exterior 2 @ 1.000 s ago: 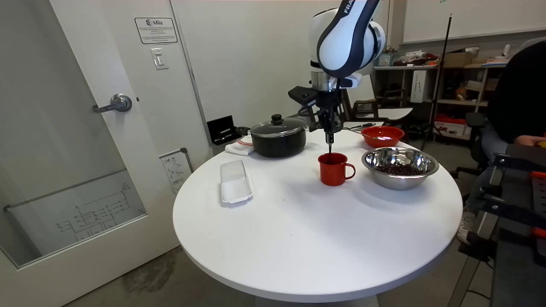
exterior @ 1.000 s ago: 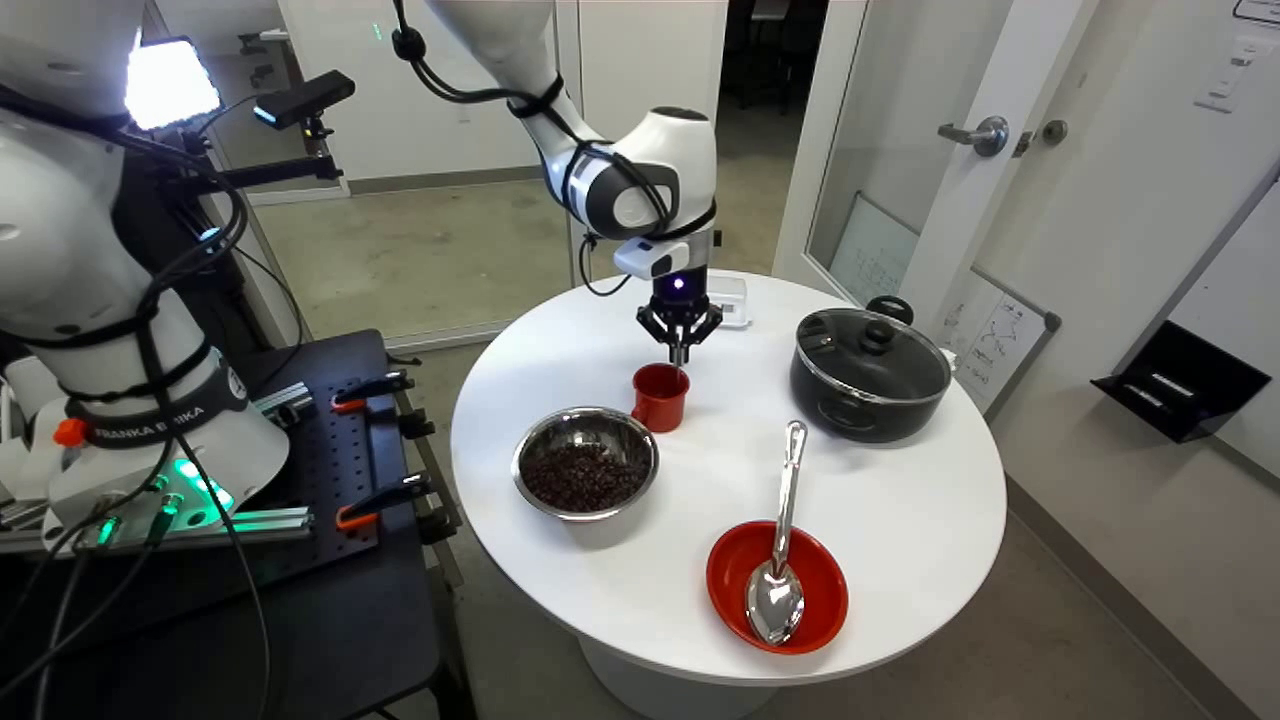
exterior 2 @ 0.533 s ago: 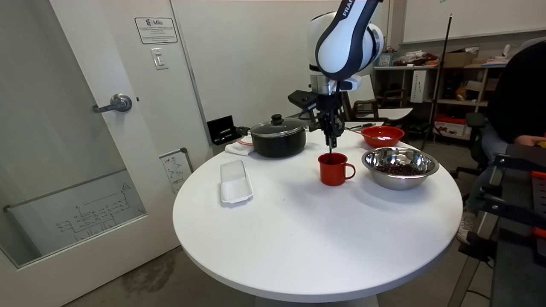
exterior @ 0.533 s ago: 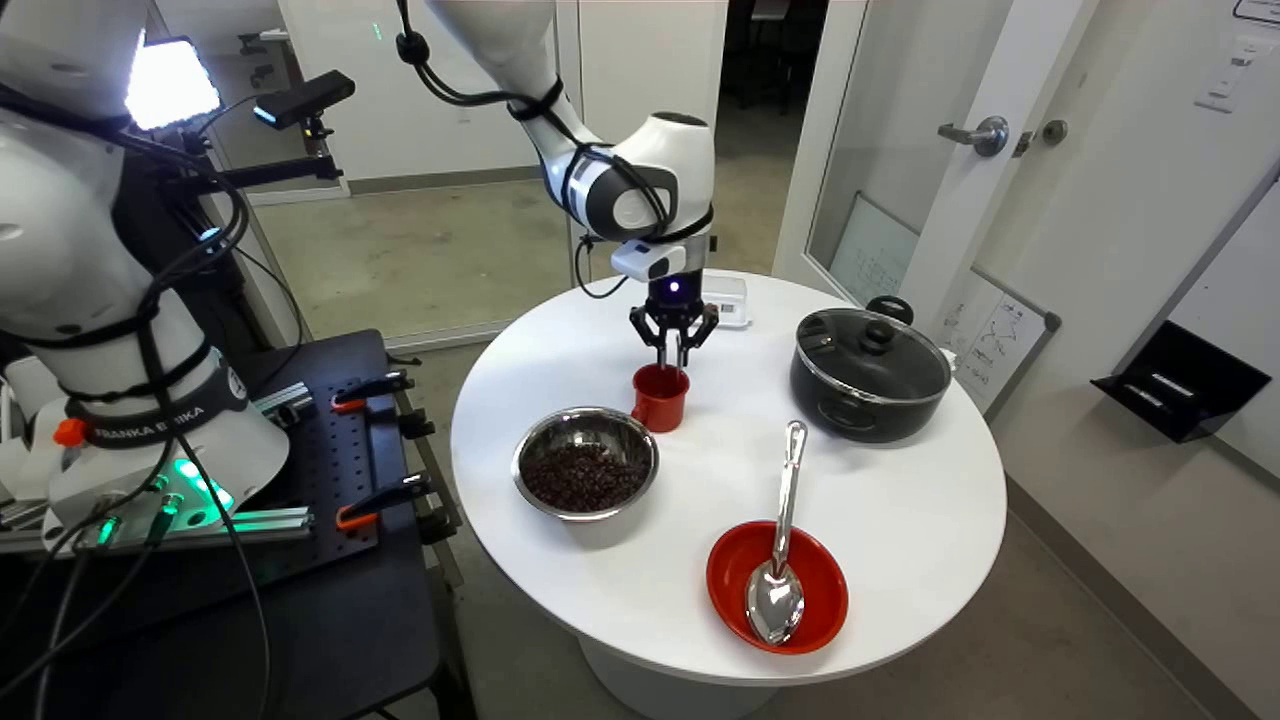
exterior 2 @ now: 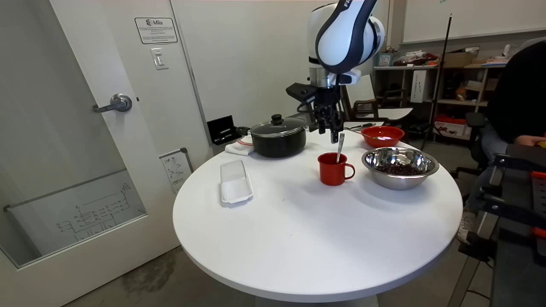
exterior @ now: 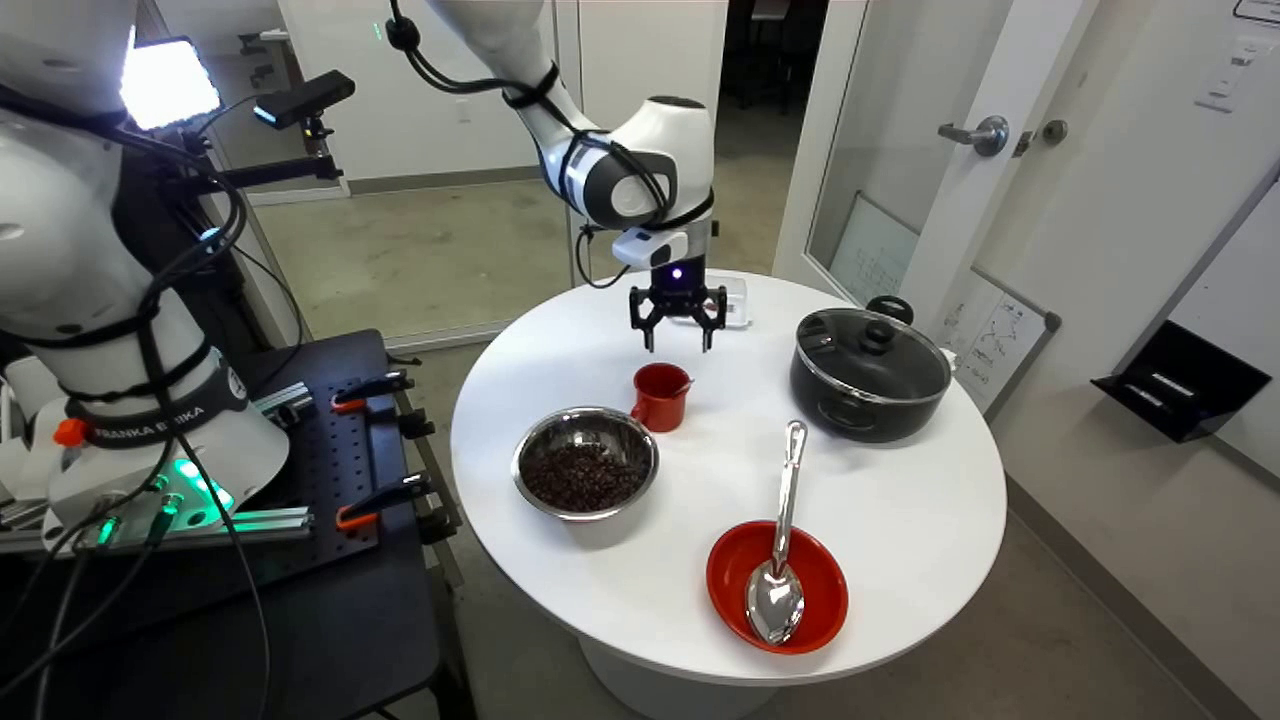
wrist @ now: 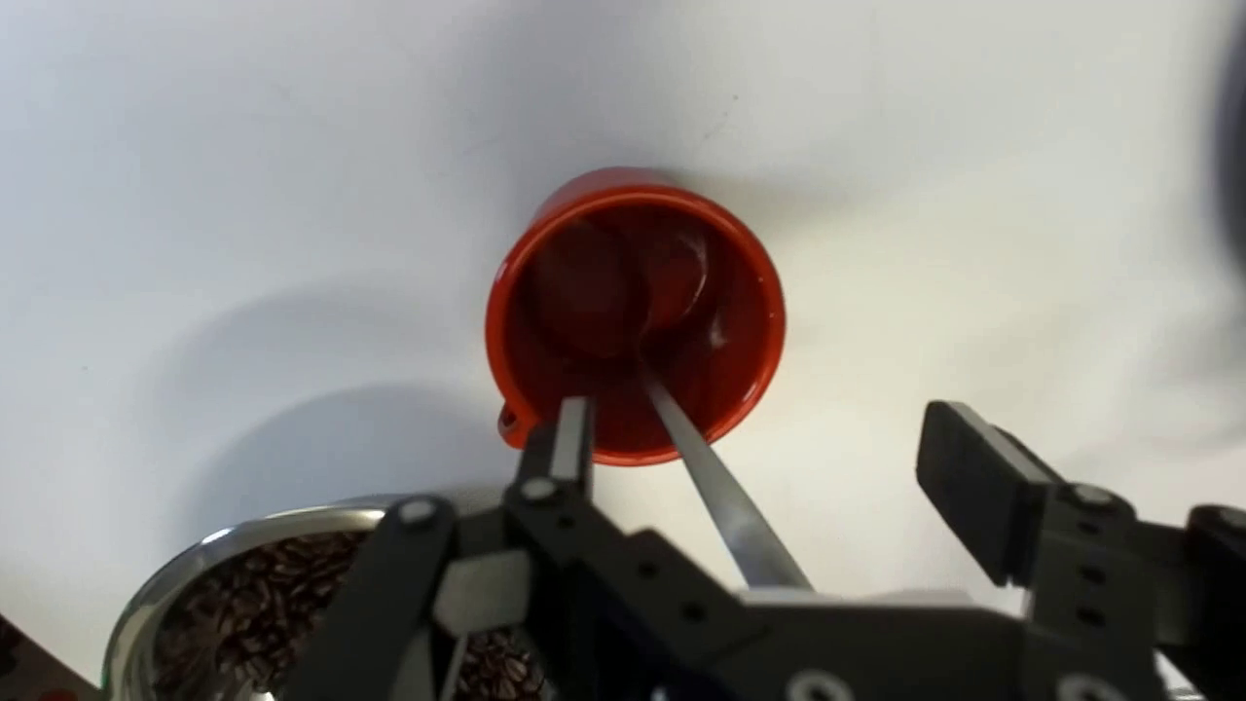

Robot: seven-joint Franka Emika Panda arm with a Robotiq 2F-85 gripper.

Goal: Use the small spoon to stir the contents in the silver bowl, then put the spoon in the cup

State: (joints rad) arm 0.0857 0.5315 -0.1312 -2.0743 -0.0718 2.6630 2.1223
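Observation:
The small spoon (exterior 2: 340, 147) stands in the red cup (exterior 2: 332, 172), its metal handle slanting up past the rim. In the wrist view the spoon's handle (wrist: 725, 501) leans over the cup's rim (wrist: 633, 195); its upper end is hidden by the gripper body. My gripper (exterior: 679, 346) hovers above the cup with its fingers spread wide. Neither finger touches the handle, which passes between them in the wrist view. The silver bowl (exterior 2: 399, 183), holding dark reddish-brown beans (exterior: 585, 480), sits beside the cup.
On the white round table (exterior: 900, 520) are a red shallow dish (exterior: 722, 590) with a long silver spoon (exterior: 778, 600) in it, and a black lidded pot (exterior: 870, 405). A small white-and-clear box (exterior 2: 236, 187) lies behind the gripper in an exterior view. A white cloth (exterior 2: 239, 148) touches the pot.
My gripper has opened, let go of the small spoon and risen a little. The handle, earlier upright between the fingers, now tilts against the cup's rim. Cup and bowl have stayed put.

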